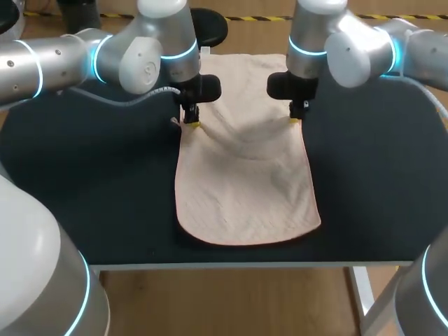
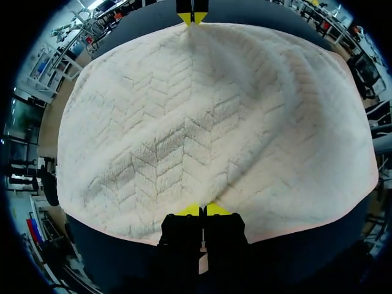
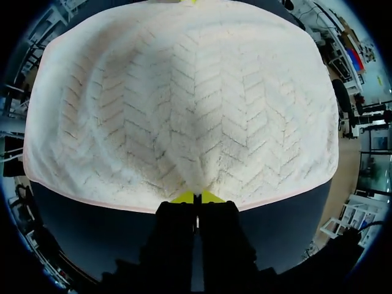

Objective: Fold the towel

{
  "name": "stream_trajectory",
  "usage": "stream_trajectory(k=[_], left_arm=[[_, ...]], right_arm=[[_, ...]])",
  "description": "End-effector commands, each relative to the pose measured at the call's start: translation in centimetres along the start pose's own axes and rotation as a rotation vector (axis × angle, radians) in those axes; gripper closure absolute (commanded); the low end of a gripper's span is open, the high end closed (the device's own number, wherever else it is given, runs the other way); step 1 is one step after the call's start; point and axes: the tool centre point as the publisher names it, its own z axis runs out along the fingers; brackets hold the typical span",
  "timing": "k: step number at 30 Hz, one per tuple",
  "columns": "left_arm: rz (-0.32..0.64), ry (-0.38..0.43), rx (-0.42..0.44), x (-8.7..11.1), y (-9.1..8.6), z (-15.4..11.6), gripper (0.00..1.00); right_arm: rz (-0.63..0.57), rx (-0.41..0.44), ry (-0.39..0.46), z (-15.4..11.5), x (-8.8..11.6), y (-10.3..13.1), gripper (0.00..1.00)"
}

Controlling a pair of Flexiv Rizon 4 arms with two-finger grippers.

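My left tool (image 1: 190, 124) and right tool (image 1: 297, 117) pinch the towel's (image 1: 245, 189) opposite edges. Next, I judge, an even lift.

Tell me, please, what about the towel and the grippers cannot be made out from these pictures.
Head view: far corners of the towel, hidden behind the left arm and right arm.
Head view: fingertips of the left gripper and right gripper, too small to show their hold.
Both wrist views: how many cloth layers each pinch takes, hidden inside the bunched fold.
Right wrist view: the left gripper, cut off by the rim.
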Motion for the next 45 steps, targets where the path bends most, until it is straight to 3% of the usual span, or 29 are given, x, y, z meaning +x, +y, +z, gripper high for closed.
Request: stream_trajectory(k=[1, 7, 14, 20, 25, 32, 35, 39, 42, 45], left_arm=[[-0.002, -0.033, -0.004, 0.4, -0.2, -3.1, 1.0], [-0.008, -0.12, -0.018, -0.1, -0.6, -8.0, 1.0], [-0.004, -0.271, -0.067, -2.4, -0.8, -15.4, 1.0], [0.007, -0.408, -0.117, -5.5, -1.4, -21.9, 1.0], [0.003, -0.566, -0.156, -8.6, -2.0, -28.9, 1.0], [0.028, -0.72, -0.227, -11.9, -3.0, -36.3, 1.0], [0.029, -0.739, -0.231, -12.7, -3.1, -38.0, 1.0], [0.048, -0.735, -0.24, -12.5, -3.3, -38.1, 1.0], [0.061, -0.691, -0.215, -11.2, -3.3, -36.7, 1.0], [0.077, -0.626, -0.208, -8.6, -3.7, -34.0, 1.0]], right_arm=[[0.003, -0.005, -0.037, -3.0, 0.6, -0.6, 1.0], [-0.006, -0.012, -0.133, -8.0, -0.5, -0.6, 1.0], [-0.027, -0.029, -0.303, -16.2, -3.6, -0.6, 1.0], [-0.058, -0.047, -0.449, -23.1, -6.7, 0.2, 1.0], [-0.054, -0.064, -0.586, -29.3, -9.8, 0.9, 1.0], [-0.041, -0.081, -0.717, -35.8, -13.5, 1.8, 1.0], [-0.032, -0.078, -0.751, -37.3, -14.2, 1.9, 1.0], [-0.046, -0.073, -0.756, -37.6, -13.9, 2.0, 1.0], [-0.065, -0.067, -0.725, -36.3, -12.6, 2.0, 1.0], [-0.092, -0.042, -0.665, -33.9, -10.9, 2.1, 1.0]])
